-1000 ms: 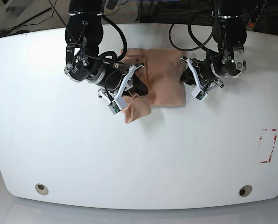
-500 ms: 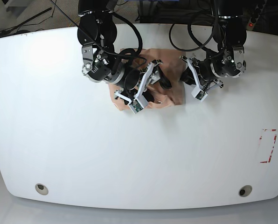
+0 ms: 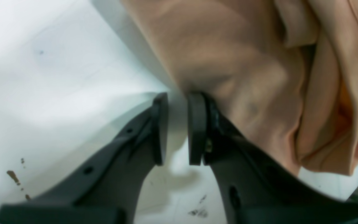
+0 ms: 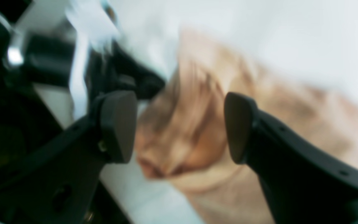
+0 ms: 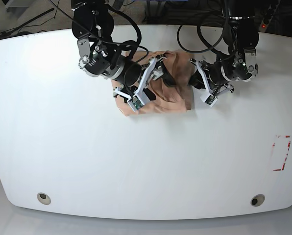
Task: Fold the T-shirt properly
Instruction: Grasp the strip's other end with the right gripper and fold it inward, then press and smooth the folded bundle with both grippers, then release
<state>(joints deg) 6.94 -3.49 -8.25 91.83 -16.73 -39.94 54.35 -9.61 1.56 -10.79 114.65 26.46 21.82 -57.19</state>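
Here, at the table's [image 5: 62, 161] twelve o'clock, the T-shirt [image 5: 170, 98] is seen bunched. Above it, the right gripper [image 4: 179, 127] is held wide, nothing gripped. At three o'clock, the left gripper [image 3: 177, 127] is nearly closed, seemingly empty beside the hem.

I see the T-shirt [image 5: 171, 93] bunched into a compact, roughly folded peach heap near the table's far edge, between my two arms. Its near hem lies fairly straight, with a rumpled corner sticking out on the base view's right. Layers overlap with soft creases; in my left wrist view one folded edge [image 3: 331, 130] curls open.
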